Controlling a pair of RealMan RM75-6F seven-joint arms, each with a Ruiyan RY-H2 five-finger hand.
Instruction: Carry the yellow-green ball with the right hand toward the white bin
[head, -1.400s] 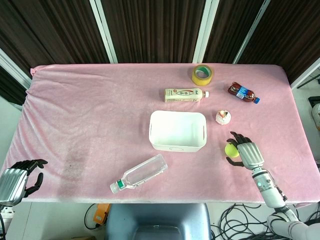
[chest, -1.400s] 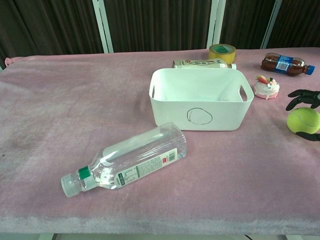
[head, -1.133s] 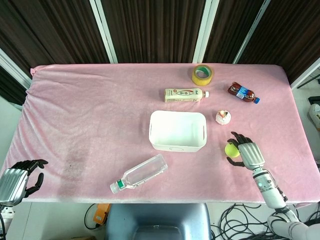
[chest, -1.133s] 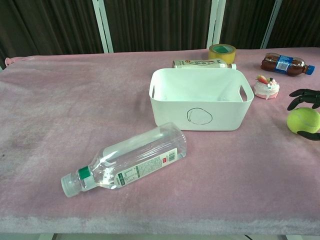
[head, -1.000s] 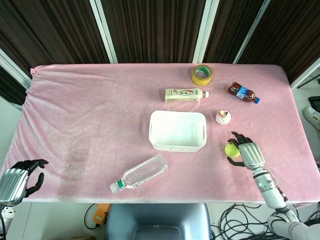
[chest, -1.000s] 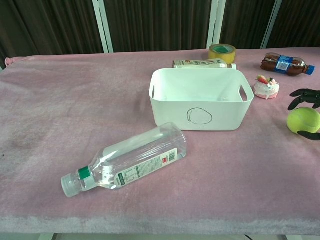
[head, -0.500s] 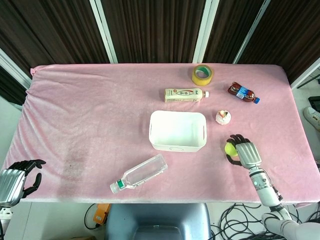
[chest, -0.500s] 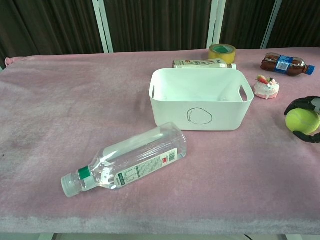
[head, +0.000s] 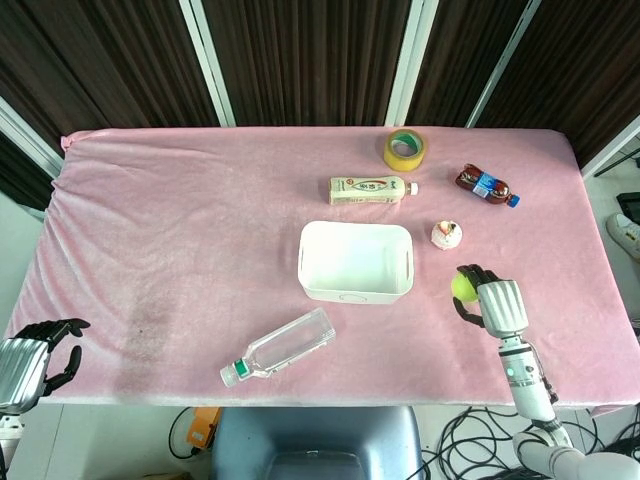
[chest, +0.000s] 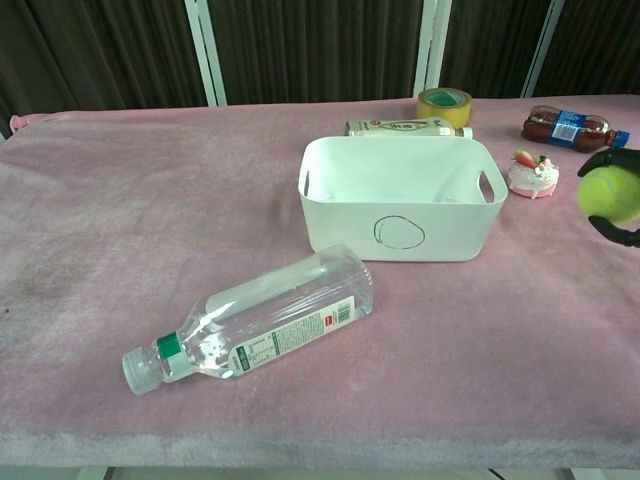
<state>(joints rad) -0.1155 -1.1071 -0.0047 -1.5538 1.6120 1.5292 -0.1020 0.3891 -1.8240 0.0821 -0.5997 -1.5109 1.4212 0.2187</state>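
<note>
The yellow-green ball is held in my right hand, whose dark fingers wrap around it. In the chest view the ball hangs above the pink cloth, right of the white bin. The bin stands open and empty at the table's middle, roughly a hand's width left of the ball. My left hand rests at the front left corner, off the table's edge, with its fingers curled in and nothing in them.
A clear water bottle lies in front of the bin. Behind it lie a milk-tea bottle, a yellow tape roll and a dark drink bottle. A small pink cake toy sits just behind the ball.
My right hand's fingers have closed around the ball and lifted it off the cloth. The left hand stays where it was.
</note>
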